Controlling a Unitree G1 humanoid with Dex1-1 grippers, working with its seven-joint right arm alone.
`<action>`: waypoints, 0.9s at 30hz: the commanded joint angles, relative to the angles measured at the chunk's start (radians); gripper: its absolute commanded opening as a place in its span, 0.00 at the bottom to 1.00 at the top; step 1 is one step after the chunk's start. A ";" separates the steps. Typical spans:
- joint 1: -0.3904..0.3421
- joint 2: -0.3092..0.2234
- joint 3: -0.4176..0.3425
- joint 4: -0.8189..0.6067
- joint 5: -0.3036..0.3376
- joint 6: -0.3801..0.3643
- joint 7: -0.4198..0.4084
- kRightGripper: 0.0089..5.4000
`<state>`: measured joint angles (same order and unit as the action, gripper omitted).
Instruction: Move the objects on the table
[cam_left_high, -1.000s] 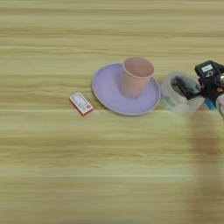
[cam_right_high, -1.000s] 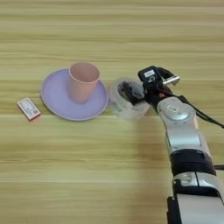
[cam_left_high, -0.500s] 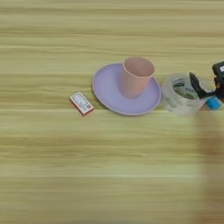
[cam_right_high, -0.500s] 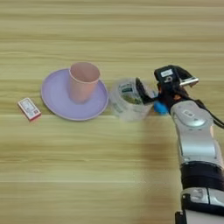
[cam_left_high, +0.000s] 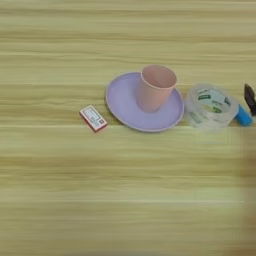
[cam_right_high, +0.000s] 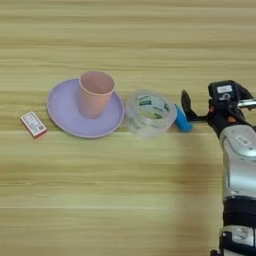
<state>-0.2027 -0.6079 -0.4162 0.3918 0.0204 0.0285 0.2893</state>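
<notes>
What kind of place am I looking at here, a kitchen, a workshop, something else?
Probably a robot practice bench rather than a kitchen. A plain wood-grain table holds unrelated odds and ends: a pink cup on a lilac plate, a roll of clear tape, a small blue bar and a little red-and-white box, with a robot gripper alongside.

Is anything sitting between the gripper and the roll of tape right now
Yes. The blue bar lies between the right gripper and the tape roll, against the roll's right side. Nothing else visible stands between them.

Pink cup (cam_right_high: 95, 93) upright, clear tape roll (cam_right_high: 149, 112) flat, blue bar (cam_right_high: 182, 120) beside it.
</notes>
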 joint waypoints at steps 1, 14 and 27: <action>-0.029 -0.093 -0.055 -0.004 0.013 -0.017 -0.023 1.00; -0.028 -0.063 0.012 0.057 0.005 -0.034 0.011 1.00; -0.020 -0.030 0.076 0.046 0.000 -0.032 0.022 1.00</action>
<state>-0.1714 -0.6001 -0.3414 0.4730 0.0218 0.0271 0.3166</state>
